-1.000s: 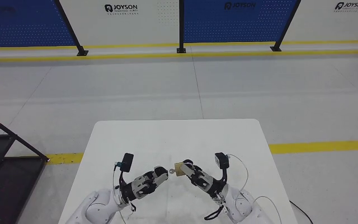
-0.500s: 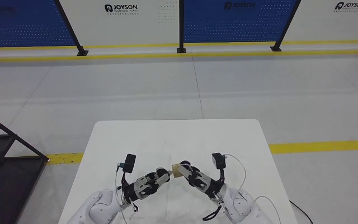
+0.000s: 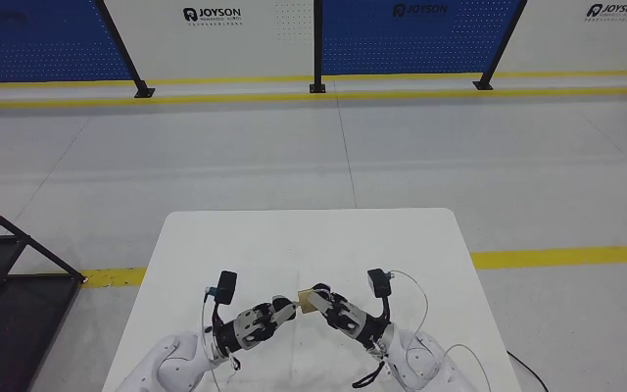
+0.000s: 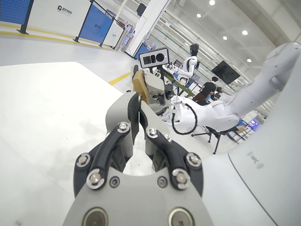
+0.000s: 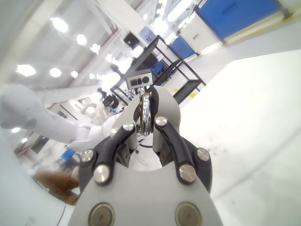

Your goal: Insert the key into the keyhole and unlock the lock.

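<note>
The left gripper (image 4: 138,102) has its jaws pressed together on the key (image 4: 140,112), a thin metal strip seen edge-on between the black pads. The right gripper (image 5: 148,98) is clamped on the lock (image 4: 140,83), with its chrome loop (image 5: 145,116) between the fingers and the brass body pointing at the other arm. The key's tip sits right at the brass body; I cannot tell whether it is in the keyhole.

Both arms are low over the near part of the white table (image 3: 294,245), forearms angled inward so the fingertips face each other, with the lock between them.

Compared with a second ago, the right gripper and the lock have slid towards the left gripper, closing the small gap between them.
</note>
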You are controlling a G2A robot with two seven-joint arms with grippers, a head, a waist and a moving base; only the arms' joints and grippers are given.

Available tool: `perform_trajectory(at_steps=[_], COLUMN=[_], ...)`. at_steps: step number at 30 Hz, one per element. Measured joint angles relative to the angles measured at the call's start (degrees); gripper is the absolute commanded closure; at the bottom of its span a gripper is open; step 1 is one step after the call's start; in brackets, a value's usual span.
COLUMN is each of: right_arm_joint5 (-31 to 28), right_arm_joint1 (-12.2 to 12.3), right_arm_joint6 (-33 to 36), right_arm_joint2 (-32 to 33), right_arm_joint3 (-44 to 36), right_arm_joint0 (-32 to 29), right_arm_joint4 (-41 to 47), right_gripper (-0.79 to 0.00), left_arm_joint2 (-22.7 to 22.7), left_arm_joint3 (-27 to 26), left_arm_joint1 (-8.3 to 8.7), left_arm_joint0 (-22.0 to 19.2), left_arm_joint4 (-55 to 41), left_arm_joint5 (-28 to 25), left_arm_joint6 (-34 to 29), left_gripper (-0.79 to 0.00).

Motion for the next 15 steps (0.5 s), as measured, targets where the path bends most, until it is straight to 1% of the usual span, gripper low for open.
perform_trajectory(at_steps=[10, 15], right_arm_joint5=[1.91, 2.35], right_arm_joint1=[0.15, 0.26], right_arm_joint6=[-2.07, -2.68], right_arm_joint2=[-0.38, -0.56], right_arm_joint3=[-0.91, -1.14], right_arm_joint0=[-0.51, -0.68], right_arm_joint4=[-2.63, -3.11], right_gripper=[0.000, 0.000], left_arm_joint2=[-0.57, -1.19], left_arm_joint3=[-1.38, -3.00], left_arm_joint1=[-0.66, -0.97], left_arm_joint0=[1.17, 2.28], left_arm_joint4=[8.37, 14.59], left_arm_joint5=[2.81, 5.94], left_arm_joint6=[6.61, 10.85], left_gripper=[0.000, 0.000])
